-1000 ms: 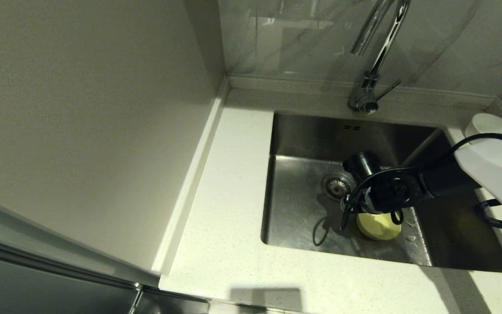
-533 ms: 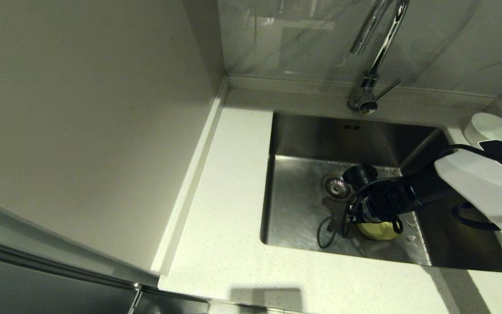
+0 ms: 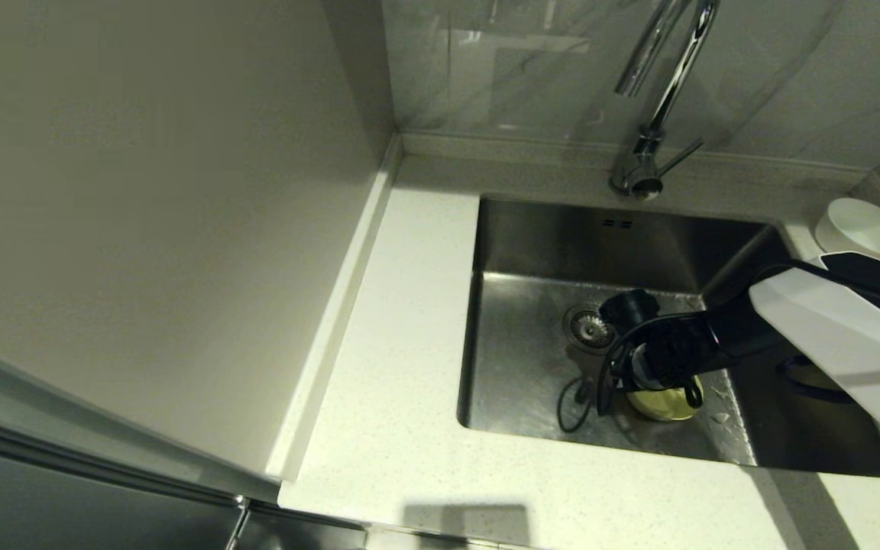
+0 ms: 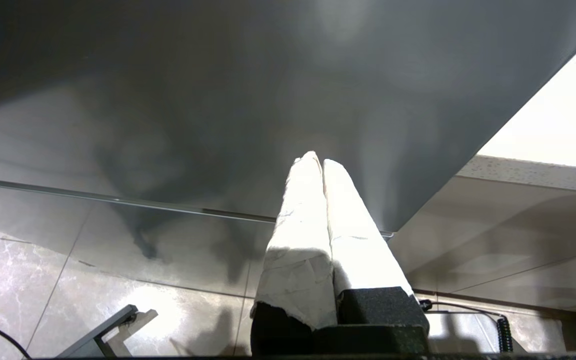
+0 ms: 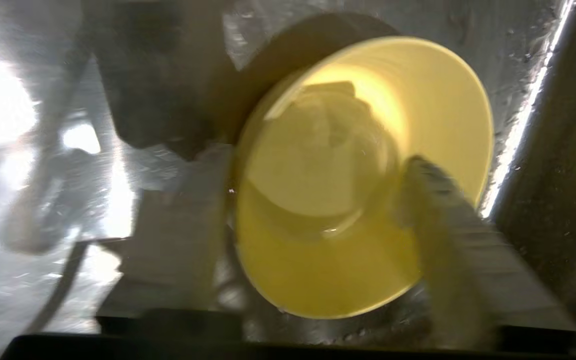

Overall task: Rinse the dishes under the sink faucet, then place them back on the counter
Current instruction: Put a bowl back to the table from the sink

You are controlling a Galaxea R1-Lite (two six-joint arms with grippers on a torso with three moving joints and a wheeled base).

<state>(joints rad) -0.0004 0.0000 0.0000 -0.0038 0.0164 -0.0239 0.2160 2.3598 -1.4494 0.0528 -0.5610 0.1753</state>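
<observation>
The right tool (image 5: 318,200) reaches down into the brushed-steel sink (image 3: 532,229), fingers spread astride the small yellow-green bowl (image 3: 665,403), one finger inside its rim, one outside. The bowl sits at the drain's 4 o'clock. The left tool (image 4: 320,167) is parked with fingers pressed together. A white bowl (image 3: 864,227) rests on the speckled table at 3 o'clock.

We see the sink (image 3: 532,229) in brushed stainless steel, dull-sheened and beaded with water. The faucet (image 3: 661,99) is mirror-bright chrome. The bench (image 3: 402,321) looks like speckled off-white stone, smooth and matt. The yellow-green bowl (image 5: 363,175) appears matt and wet inside; the white bowl (image 3: 864,227) is plain and smooth. The wall tiles (image 3: 516,69) are glossy marbled grey.
</observation>
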